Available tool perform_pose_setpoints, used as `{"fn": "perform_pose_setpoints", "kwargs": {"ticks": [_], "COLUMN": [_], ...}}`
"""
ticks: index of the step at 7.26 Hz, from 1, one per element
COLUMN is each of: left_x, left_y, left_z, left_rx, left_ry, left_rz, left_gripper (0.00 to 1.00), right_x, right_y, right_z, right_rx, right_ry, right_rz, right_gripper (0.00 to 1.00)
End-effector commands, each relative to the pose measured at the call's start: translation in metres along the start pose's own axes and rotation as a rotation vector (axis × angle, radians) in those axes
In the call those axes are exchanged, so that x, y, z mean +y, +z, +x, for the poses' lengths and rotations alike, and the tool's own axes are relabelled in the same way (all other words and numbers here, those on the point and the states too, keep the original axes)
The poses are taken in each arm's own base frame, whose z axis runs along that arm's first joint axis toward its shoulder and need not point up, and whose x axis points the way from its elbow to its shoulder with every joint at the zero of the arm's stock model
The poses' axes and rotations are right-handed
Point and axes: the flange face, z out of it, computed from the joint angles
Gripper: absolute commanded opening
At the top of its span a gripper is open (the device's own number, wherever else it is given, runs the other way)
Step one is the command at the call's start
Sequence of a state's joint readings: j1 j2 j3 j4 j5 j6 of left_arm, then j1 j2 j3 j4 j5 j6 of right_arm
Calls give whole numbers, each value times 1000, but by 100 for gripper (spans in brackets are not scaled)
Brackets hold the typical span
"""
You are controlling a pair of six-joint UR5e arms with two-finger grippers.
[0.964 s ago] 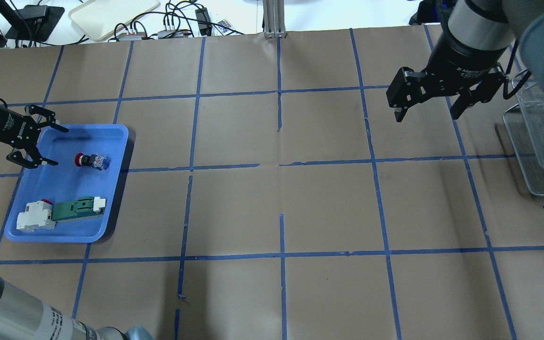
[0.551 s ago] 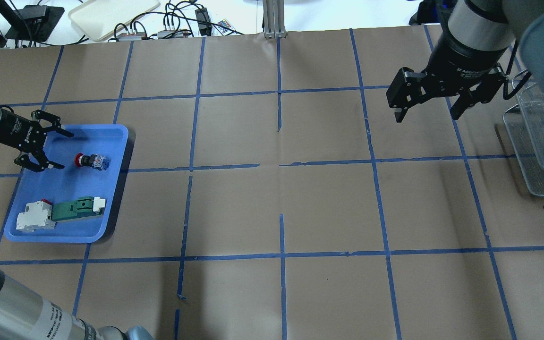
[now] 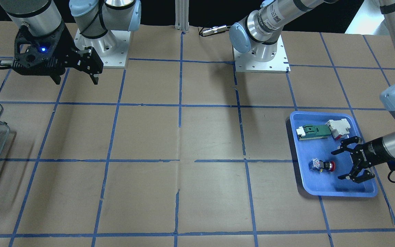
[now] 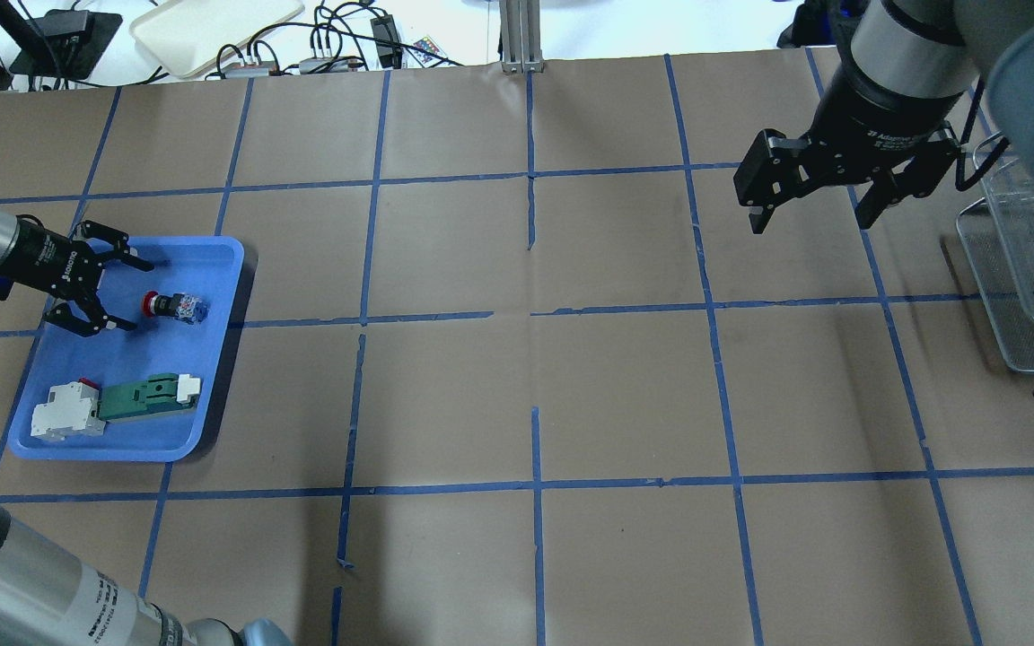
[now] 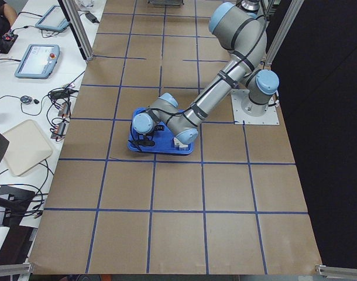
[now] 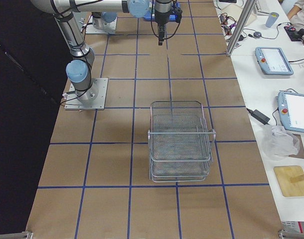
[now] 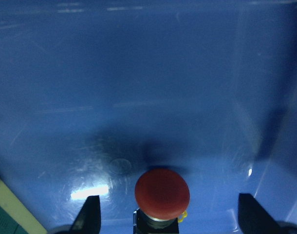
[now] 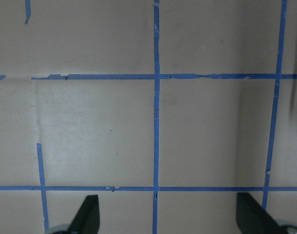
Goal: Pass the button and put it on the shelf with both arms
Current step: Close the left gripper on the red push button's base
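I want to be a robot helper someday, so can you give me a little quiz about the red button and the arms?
1. True or false: the left gripper is already shut on the button.
2. Where does the button lie? A) in a bowl B) in the blue tray C) on a plate
3. Fill in: the right gripper is ____ and holds nothing.
Key: 1 false; 2 B; 3 open.

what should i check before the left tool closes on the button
1. Left tool open: ok.
2. Button centred between the fingers in the wrist view: ok.
3. Fingertips alongside the button's body: not ok, they reach only about the red cap.
4. Green-and-white part apart from the button: ok.
5. Right tool open and holding nothing, ready to receive: ok.
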State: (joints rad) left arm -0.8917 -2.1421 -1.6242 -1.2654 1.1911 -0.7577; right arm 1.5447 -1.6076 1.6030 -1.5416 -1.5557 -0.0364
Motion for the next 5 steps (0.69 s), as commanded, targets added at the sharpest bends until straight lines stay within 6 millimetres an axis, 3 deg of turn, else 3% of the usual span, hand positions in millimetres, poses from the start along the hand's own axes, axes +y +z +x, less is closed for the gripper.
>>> {"fn": "perform_pose_setpoints", "kwargs": {"ticks": [1,4,5], "left_x": [-5,-6,-6], "left_y": [9,14,15], "left_z": [0,-1,-1], "left_rx": [-11,-17,-17], "left_ry": [-5,-5,-4], "left_rz": [-12,-21,-23], "left_gripper": [100,100,95], "right_x": [0,0,0], "right_y": [0,0,0], "right_z": [-1,0,0], "right_rx": [1,0,-2], "right_ry": [-2,1,1], "right_rz": [-2,0,0], "right_gripper": [100,100,100]}}
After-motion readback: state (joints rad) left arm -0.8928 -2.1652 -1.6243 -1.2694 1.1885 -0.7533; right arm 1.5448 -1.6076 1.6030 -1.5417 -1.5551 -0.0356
